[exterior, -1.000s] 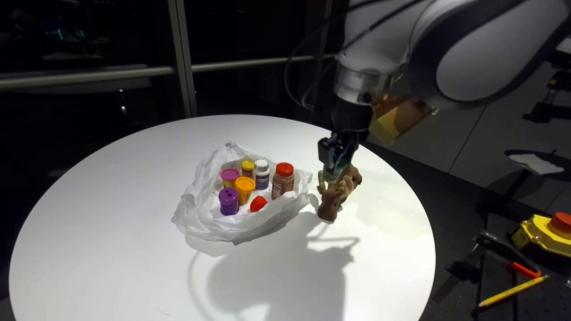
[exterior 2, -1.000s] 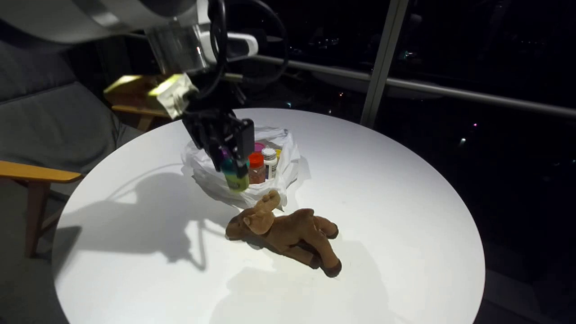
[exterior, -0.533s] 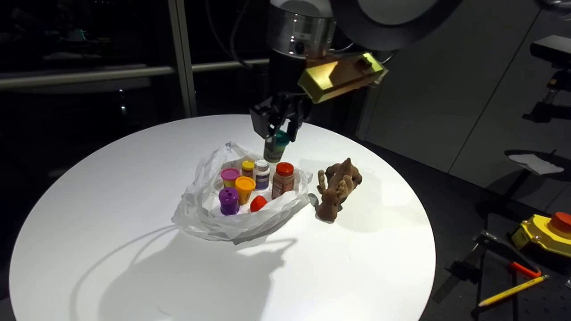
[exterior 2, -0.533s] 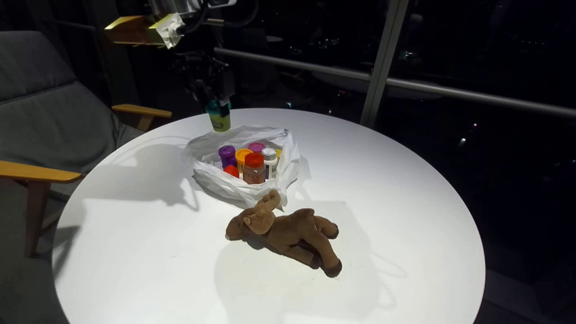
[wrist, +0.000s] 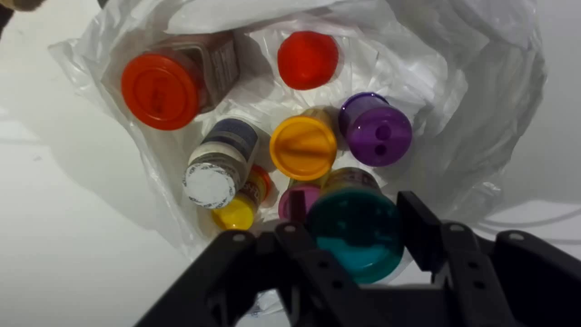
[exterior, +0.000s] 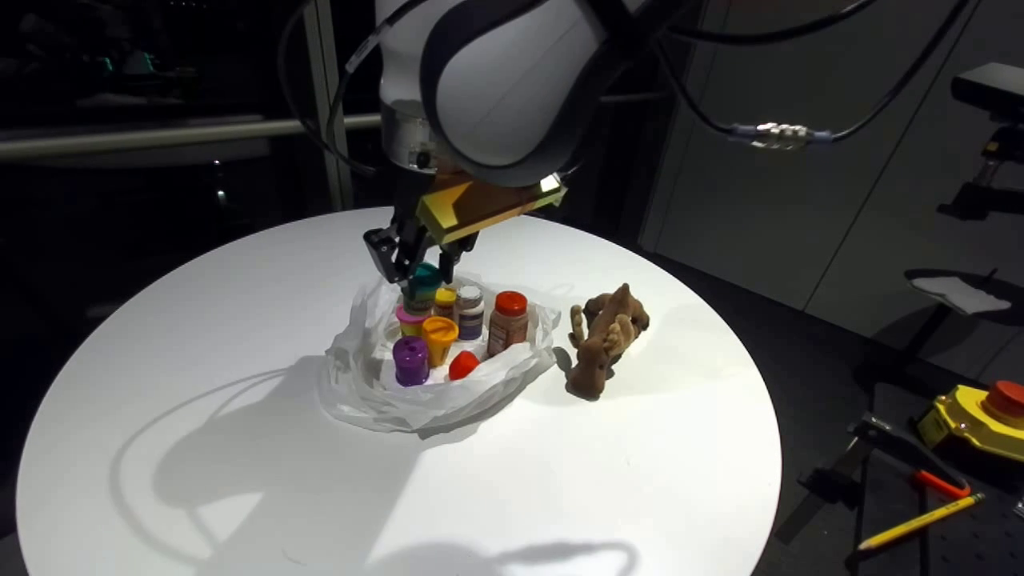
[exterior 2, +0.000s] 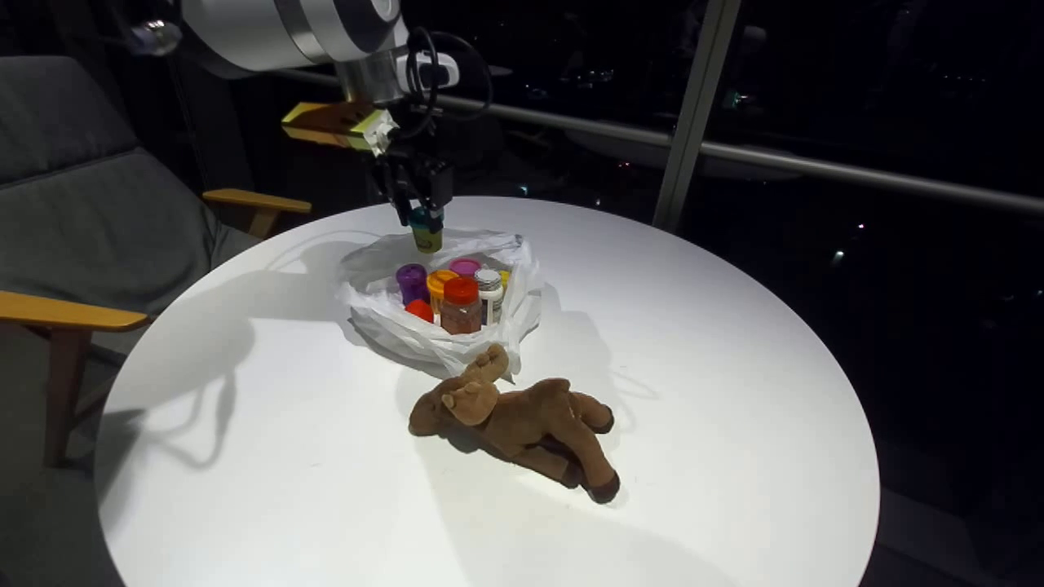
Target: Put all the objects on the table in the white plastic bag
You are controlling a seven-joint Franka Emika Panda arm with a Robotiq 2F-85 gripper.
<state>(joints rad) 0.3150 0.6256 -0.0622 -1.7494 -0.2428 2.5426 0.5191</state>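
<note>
My gripper is shut on a teal-lidded jar, held upright above the white plastic bag. In both exterior views the gripper is over the far part of the bag. The open bag holds a red-lidded jar, a white-topped bottle, an orange jar, a purple jar, a red piece, a yellow-lidded jar and a pink-lidded jar, partly hidden. A brown plush moose lies on the table beside the bag.
The round white table bears the bag and the moose. A grey chair with wooden arms stands beside it. A yellow box with a red button and a pencil lie off the table. Window rails run behind.
The gripper has carried the teal-lidded jar from near the moose across to a place over the far part of the bag. The moose and the bag's contents have not moved.
</note>
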